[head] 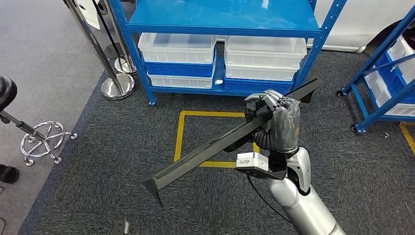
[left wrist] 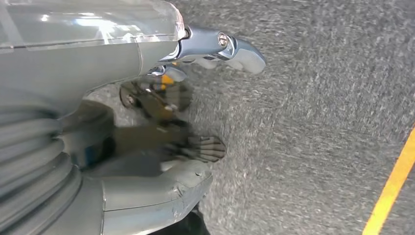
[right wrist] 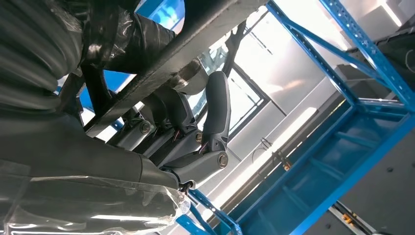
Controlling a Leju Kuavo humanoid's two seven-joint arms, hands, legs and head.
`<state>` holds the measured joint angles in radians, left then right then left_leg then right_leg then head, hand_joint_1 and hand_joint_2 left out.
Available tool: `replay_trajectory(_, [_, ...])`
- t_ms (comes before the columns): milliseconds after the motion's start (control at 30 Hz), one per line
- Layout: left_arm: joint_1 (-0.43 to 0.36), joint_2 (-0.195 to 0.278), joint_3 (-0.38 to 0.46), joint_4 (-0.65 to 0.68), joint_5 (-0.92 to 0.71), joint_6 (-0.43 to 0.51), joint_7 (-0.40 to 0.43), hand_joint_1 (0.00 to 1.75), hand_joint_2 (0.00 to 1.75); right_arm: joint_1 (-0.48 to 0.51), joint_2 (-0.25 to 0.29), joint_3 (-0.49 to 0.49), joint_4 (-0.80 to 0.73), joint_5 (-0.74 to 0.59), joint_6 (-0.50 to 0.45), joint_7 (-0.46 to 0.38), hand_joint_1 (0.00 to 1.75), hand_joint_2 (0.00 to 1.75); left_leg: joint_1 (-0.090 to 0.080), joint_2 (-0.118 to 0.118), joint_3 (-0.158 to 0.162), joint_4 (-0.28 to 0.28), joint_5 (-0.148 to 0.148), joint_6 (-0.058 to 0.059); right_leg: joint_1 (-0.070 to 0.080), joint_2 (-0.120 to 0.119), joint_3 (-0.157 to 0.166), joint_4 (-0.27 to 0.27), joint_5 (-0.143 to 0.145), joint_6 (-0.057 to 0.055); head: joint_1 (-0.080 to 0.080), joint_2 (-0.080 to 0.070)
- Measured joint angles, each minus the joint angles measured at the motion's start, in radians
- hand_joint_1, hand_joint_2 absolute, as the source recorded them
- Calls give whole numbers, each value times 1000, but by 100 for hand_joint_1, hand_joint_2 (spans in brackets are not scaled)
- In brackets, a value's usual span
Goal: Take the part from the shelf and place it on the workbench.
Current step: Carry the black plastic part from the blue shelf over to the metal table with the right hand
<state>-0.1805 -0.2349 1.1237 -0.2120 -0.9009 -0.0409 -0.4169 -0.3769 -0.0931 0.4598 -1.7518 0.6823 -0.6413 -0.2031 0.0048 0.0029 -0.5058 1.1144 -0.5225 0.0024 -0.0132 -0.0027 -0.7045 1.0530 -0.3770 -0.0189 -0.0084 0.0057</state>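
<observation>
One long black part (head: 230, 139) is held in the air above the dark grey carpet (head: 122, 147), in front of the blue shelf (head: 220, 22). It is a narrow strip with a short bent tab at each end, and it lies on a slant: one end points up toward the shelf's right leg, the other hangs low toward the near side of the floor. The right hand (head: 274, 115) grasps it a little above its middle, fingers wrapped over the top edge. In the right wrist view the same part (right wrist: 161, 63) crosses the picture as a dark bar, with one of the right hand's fingers (right wrist: 215, 107) standing up beside it and the darker fingers folded round it.

Under the part, a square of yellow tape (head: 182, 137) is marked on the carpet. The shelf's lower level carries white bins (head: 178, 49) stacked over blue ones. A second blue shelf (head: 386, 83) on castors stands to the right. At the left stand chrome posts (head: 115, 81) with round bases, and nearer, the chrome foot of a stool (head: 44, 139).

The left hand (left wrist: 171, 127) hangs over the carpet, beside a yellow line (left wrist: 391, 186). Its fingers look spread open with nothing in them, though the picture is blurred.
</observation>
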Motion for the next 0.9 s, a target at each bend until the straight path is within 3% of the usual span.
replay_trajectory(33, [-2, 2, 0, 0, 0, 0, -1, 0, 175, 0, 0, -2, -4, 1, -2, -2, 175, 175, -3, -1, 48, -71, -21, 5, 0, -1, -3, -4, 13, 5, 0, 0])
replay_trajectory(67, [-4, 3, 0, 0, 0, 0, -2, 0, 175, -1, -1, -3, -7, 2, -5, -4, 175, 175, -7, -2, 76, -120, -36, 9, -1, -3, -5, -10, 27, 11, 0, 0])
replay_trajectory(133, [-5, 4, 0, 0, 0, -1, -3, 0, 175, -1, -2, -5, -10, 4, -9, -7, 175, 175, -8, 1, 68, -144, -21, 15, -4, -3, -8, -26, 50, 24, 0, 0])
replay_trajectory(167, [-4, 5, 0, 0, 0, 0, -3, 0, 175, 0, -3, -5, -10, 5, -10, -8, 175, 175, -7, 3, 57, -148, -5, 22, -4, -2, -15, -21, 35, 28, 0, 0])
replay_trajectory(200, [-3, 6, 0, 0, 0, 0, -2, 0, 175, 1, -4, -6, -10, 5, -10, -9, 175, 175, -4, 7, 43, -151, 12, 29, -4, 0, -24, 0, -2, 31, 0, 0])
replay_trajectory(267, [-2, 7, 0, 0, 0, -1, -2, 0, 175, 2, -5, -7, -10, 5, -10, -10, 175, 175, -4, 10, 10, -150, 42, 41, -5, 1, -48, 101, -118, 35, 1, 0])
replay_trajectory(300, [-2, 8, 0, 0, 0, -1, -2, 0, 175, 2, -5, -7, -10, 5, -10, -11, 175, 175, -6, 11, -10, -148, 57, 43, -6, 1, -57, 170, -158, 37, 1, 0])
replay_trajectory(333, [-2, 8, 0, 0, 0, -1, -2, 0, 175, 3, -5, -7, -10, 5, -10, -11, 175, 175, -7, 11, -31, -143, 70, 43, -6, 1, -61, 232, -172, 39, 1, 0])
replay_trajectory(400, [-1, 9, 0, 0, 0, -1, -2, 0, 175, 4, -6, -7, -10, 5, -10, -11, 175, 175, -9, 12, -75, -129, 93, 40, -7, 1, -34, 281, -128, 40, 1, 0])
replay_trajectory(433, [-1, 9, 0, 0, 0, -1, -2, 0, 175, 4, -6, -7, -10, 5, -11, -11, 175, 175, -9, 13, -96, -119, 101, 38, -7, 1, 4, 256, -101, 39, 1, 0])
replay_trajectory(467, [-1, 9, 0, 0, -1, -1, -2, 0, 175, 4, -6, -7, -11, 4, -11, -12, 175, 175, -9, 13, -115, -108, 108, 35, -6, 1, 60, 198, -97, 37, 1, 0])
replay_trajectory(533, [-1, 9, -1, 0, -5, -2, -2, 0, 175, 4, -6, -7, -15, -2, -11, -15, 175, 175, -12, 11, -138, -88, 120, 26, -3, 2, 169, 52, -145, 30, 1, 0])
replay_trajectory(567, [0, 9, -2, 0, -7, -3, -3, 0, 175, 4, -6, -8, -17, -7, -9, -17, 175, 175, -13, 11, -145, -83, 128, 21, 0, 2, 200, 2, -171, 26, 0, 0])
replay_trajectory(633, [1, 11, -4, 0, -10, -3, -2, 0, 175, 6, -6, -8, -19, -18, -4, -17, 175, 175, -11, 9, -154, -82, 144, 9, 2, 1, 202, -26, -174, 17, 1, 0])
replay_trajectory(667, [3, 12, -4, 0, -10, -3, -2, 0, 175, 9, -6, -8, -19, -22, 0, -16, 175, 175, -10, 8, -161, -76, 135, 3, 0, 0, 192, -26, -162, 11, 1, 0])
replay_trajectory(700, [5, 14, -4, 0, -11, -3, -2, 0, 175, 12, -6, -8, -20, -25, 2, -16, 175, 175, -8, 6, -170, -56, 105, -3, -3, -2, 180, -28, -149, 3, 0, 0])
replay_trajectory(800, [9, 18, -6, 0, -11, -3, -3, 0, 175, 25, -7, -8, -24, -33, 9, -14, 175, 175, -1, 4, -207, 95, -43, -18, -4, -4, 131, -28, -108, -7, -1, 0])
replay_trajectory(833, [9, 20, -7, 0, -10, -3, -4, 0, 175, 31, -8, -8, -26, -35, 11, -14, 175, 175, 1, 4, -212, 151, -65, -22, -3, -5, 114, -26, -95, -7, -1, 0])
replay_trajectory(867, [9, 21, -7, 0, -10, -3, -5, 0, 175, 38, -10, -8, -29, -36, 15, -14, 175, 175, 3, 4, -208, 190, -61, -24, -3, -5, 95, -24, -82, -7, -1, 0])
replay_trajectory(900, [9, 22, -8, 0, -9, -3, -6, 0, 175, 43, -12, -8, -33, -38, 18, -14, 175, 175, 4, 4, -191, 201, -36, -24, -3, -6, 77, -21, -70, -5, -1, 0])
